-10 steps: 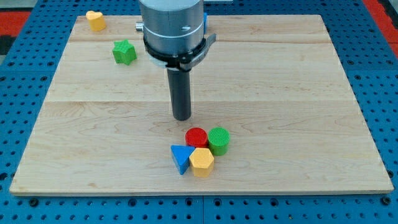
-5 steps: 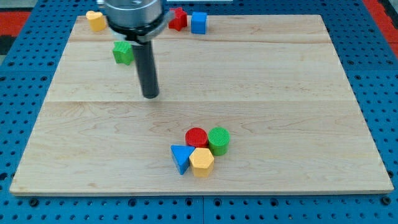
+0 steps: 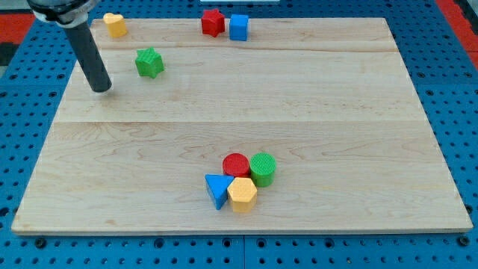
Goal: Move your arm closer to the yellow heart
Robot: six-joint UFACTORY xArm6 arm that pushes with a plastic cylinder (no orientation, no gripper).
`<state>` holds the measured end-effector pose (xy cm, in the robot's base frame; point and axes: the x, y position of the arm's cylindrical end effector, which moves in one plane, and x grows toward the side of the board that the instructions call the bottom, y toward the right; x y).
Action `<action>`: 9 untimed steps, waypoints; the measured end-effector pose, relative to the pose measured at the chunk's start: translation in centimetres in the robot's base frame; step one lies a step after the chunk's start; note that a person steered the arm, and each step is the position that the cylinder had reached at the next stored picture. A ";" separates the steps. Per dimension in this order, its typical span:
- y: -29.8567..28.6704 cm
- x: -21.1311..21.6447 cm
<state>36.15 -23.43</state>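
Rod and arm stand at the view's upper left of the wooden board (image 3: pixel 314 90), my tip (image 3: pixel 101 90) resting on bare wood, touching no block, with the green star block (image 3: pixel 149 62) near on its right. Yellow heart (image 3: pixel 114 25) sits by the board's top-left corner, above the tip and slightly right, apart from it. Along the top edge a red star block (image 3: pixel 213 22) and blue cube (image 3: pixel 238 27) sit side by side, while near the bottom a red cylinder (image 3: pixel 237 165), green cylinder (image 3: pixel 263 168), blue triangle (image 3: pixel 217 188) and yellow hexagon (image 3: pixel 242 194) huddle together.
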 end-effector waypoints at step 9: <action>2.4 -16.9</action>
